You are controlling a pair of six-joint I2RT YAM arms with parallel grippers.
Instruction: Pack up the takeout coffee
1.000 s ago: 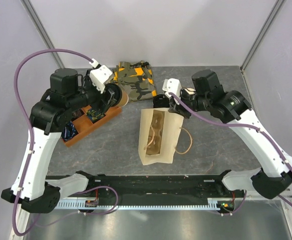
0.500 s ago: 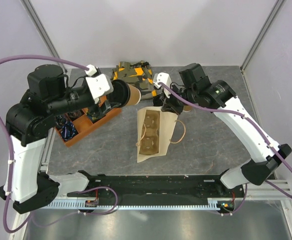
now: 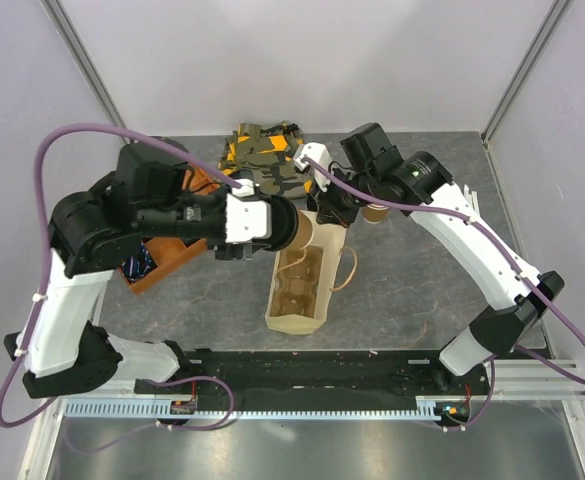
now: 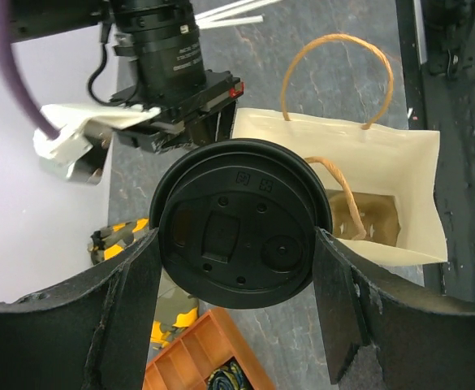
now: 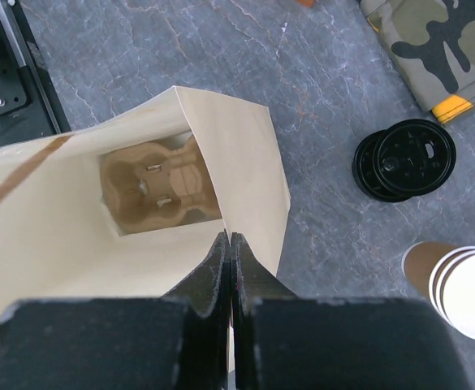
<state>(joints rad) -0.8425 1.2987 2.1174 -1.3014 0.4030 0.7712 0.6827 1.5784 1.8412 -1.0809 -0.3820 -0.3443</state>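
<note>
Takeout coffee (image 4: 237, 244) is hanging sideways above the table, long axis horiz., black lid facing L away from the paper bag (image 4: 383, 187) mouth, just beside its rim. Lid's looking round, smooth plastic w/ embossed marks; cup body's showing brown paper. L gripper (image 4: 237, 272) is grasping it, a finger on either side. R gripper (image 5: 229, 244) is pinching the bag's cream rim, jaws clenched; a molded pulp carrier (image 5: 160, 183) is sitting inside.

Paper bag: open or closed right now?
Open. The right gripper pinches the rim of the paper bag, holding its mouth wide; the cardboard cup carrier at the bottom shows through it.
</note>
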